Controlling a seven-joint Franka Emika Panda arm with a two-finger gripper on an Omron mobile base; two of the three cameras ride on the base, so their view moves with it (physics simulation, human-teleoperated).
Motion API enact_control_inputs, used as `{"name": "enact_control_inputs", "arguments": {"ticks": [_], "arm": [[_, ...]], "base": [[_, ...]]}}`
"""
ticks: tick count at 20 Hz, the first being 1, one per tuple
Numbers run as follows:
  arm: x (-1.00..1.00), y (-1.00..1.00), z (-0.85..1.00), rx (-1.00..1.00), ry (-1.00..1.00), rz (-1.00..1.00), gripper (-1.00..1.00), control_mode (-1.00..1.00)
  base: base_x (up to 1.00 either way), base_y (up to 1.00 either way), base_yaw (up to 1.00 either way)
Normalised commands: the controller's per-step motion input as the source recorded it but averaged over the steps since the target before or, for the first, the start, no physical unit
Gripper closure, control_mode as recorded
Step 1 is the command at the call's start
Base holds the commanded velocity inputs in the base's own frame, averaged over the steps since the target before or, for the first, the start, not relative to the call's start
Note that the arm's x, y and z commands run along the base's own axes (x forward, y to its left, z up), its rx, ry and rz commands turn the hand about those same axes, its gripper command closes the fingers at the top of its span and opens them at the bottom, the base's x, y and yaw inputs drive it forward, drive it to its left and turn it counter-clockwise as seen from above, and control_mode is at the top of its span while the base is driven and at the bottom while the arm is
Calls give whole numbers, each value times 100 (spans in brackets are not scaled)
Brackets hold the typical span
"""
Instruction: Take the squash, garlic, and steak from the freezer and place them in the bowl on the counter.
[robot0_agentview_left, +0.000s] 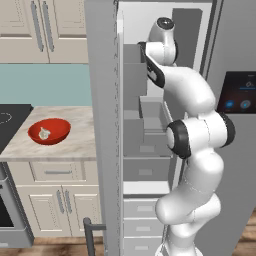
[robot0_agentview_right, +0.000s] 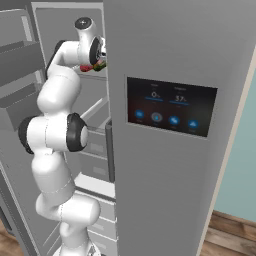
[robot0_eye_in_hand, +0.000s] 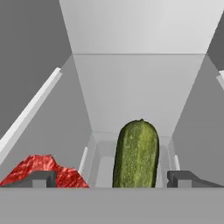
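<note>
Inside the open freezer (robot0_agentview_left: 102, 125), my gripper (robot0_eye_in_hand: 113, 178) is open over a shelf. The dark green squash (robot0_eye_in_hand: 136, 153) lies between the fingers (robot0_eye_in_hand: 41, 178) and points away from the hand, with gaps on both sides. The red steak (robot0_eye_in_hand: 41, 168) lies left of the squash, partly behind the left finger. From the right base view, bits of steak (robot0_agentview_right: 86, 68) and squash (robot0_agentview_right: 100, 65) show beside the hand. On the counter (robot0_agentview_left: 75, 145) left of the freezer stands the red bowl (robot0_agentview_left: 55, 127), and the garlic (robot0_agentview_left: 44, 133) is inside it.
The freezer's open left door stands edge-on between the shelves and the counter. The right door (robot0_agentview_right: 165, 200) with the dark dispenser panel (robot0_agentview_right: 170, 106) is close beside the arm. A black stovetop (robot0_agentview_left: 10, 120) borders the counter's left end. Grey drawers (robot0_agentview_left: 145, 170) sit below the shelf.
</note>
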Motion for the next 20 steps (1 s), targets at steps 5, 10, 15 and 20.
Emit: {"name": "enact_control_inputs", "arguments": {"ticks": [5,10,15,20], "arm": [[48,3,-37,0,3,0,-100,-100],[41,0,-41,0,0,0,-100,-100],[19,-1,-24,-1,-3,0,100,-100],[-17,-24,-16,0,-4,0,100,-100]], "base": [[0,0,0],[0,0,0],[0,0,0],[0,0,0]]}}
